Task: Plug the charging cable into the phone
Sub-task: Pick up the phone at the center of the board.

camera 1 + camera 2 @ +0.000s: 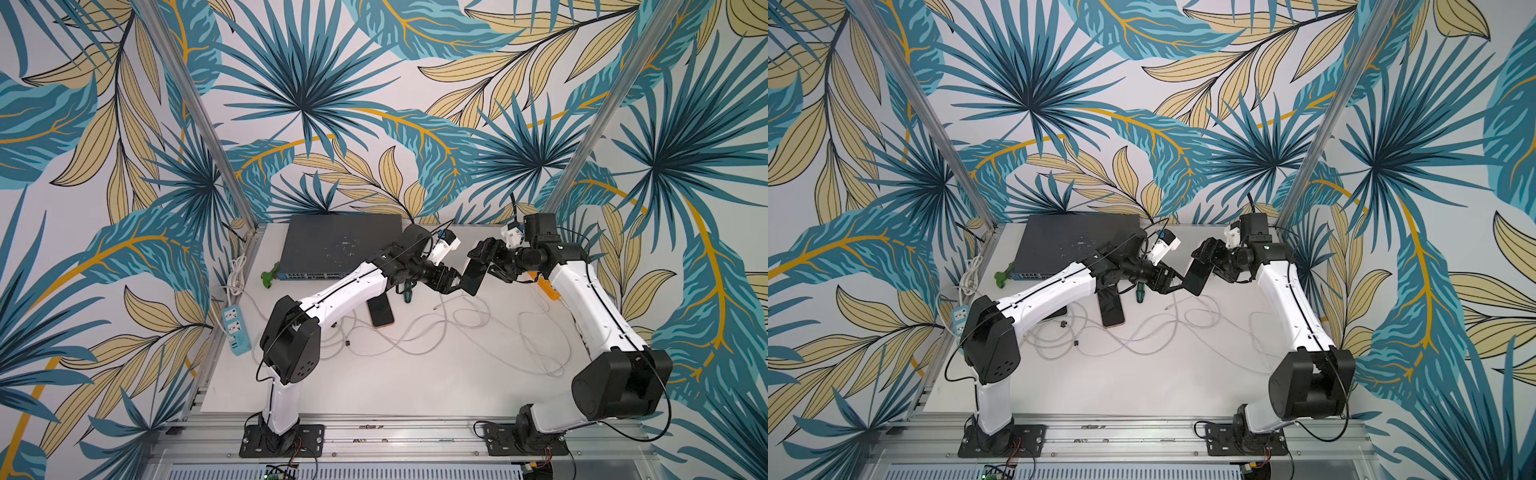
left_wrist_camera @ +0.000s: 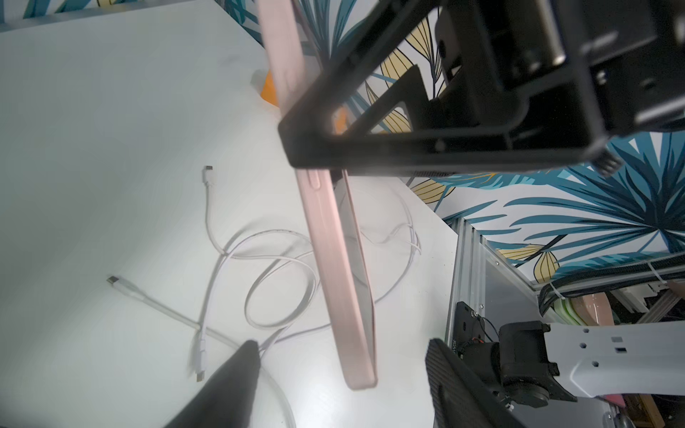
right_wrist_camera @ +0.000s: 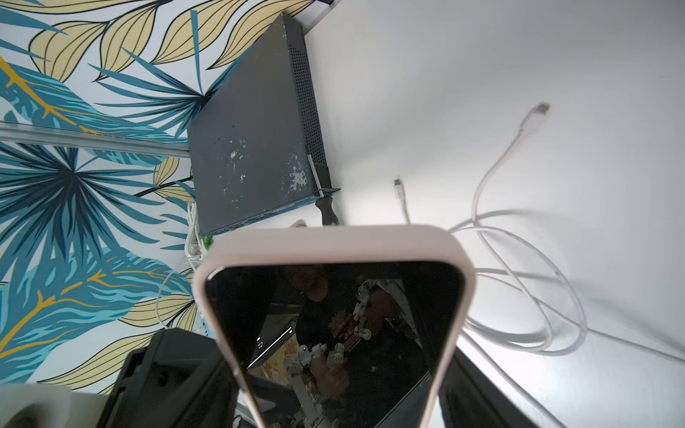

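The phone (image 1: 473, 275) (image 1: 1198, 277), in a pink case, hangs tilted above the table with my right gripper (image 1: 484, 258) (image 3: 315, 374) shut on its sides. Its dark screen (image 3: 333, 318) fills the lower middle of the right wrist view. My left gripper (image 1: 460, 286) (image 2: 343, 346) is open at the phone's lower end. The pink edge (image 2: 333, 259) sits between the left fingers (image 2: 237, 374) with a gap on each side. White charging cables (image 1: 436, 328) lie tangled on the table below, with loose plugs (image 2: 115, 282) (image 3: 540, 109) lying free.
A grey network switch (image 1: 340, 245) lies at the back. A second phone (image 1: 381, 313) rests under the left arm beside a green-handled screwdriver (image 1: 407, 293). A blue power strip (image 1: 236, 328) hangs at the left edge, and an orange object (image 1: 546, 289) sits by the right arm.
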### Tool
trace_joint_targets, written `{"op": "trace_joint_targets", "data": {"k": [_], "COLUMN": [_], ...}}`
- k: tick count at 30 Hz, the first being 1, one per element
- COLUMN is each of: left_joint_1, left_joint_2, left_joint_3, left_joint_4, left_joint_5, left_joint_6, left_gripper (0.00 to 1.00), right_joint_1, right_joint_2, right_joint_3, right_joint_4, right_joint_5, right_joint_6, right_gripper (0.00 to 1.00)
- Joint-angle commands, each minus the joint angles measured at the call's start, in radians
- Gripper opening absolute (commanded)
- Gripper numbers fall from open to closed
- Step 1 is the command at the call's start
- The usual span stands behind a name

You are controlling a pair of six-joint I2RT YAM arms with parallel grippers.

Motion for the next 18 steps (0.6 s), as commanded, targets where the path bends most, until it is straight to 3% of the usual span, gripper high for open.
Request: {"op": "trace_joint_targets", "data": {"k": [1, 9, 12, 18], "left_joint_1": [0.001, 0.001, 0.001, -0.001], "left_joint_2": [0.004, 0.082, 0.119, 0.127], "left_joint_3": [0.048, 0.132, 0.167, 0.186], "left_joint_4": [0.014, -0.077, -0.088, -0.119], "left_joint_5": [0.044, 0.011, 0.059, 0.047], "left_joint_6": [-0.001, 0.022, 0.013, 0.013], "left_gripper": [0.71, 0.53, 0.46, 0.17], "right_joint_1": [0.013, 0.053, 0.061, 0.065], "right_joint_2": [-0.027, -0.029, -0.03, -0.032], "right_joint_3": [-0.035, -0.055, -0.056, -0.053], "right_joint_4": [0.064, 0.082, 0.089, 0.087], "right_joint_5": [-0.067, -0.066, -0.073, -0.074], "right_joint_6": [0.046, 0.059, 0.061, 0.055], "right_gripper": [0.52, 0.52, 0.52, 0.53]}}
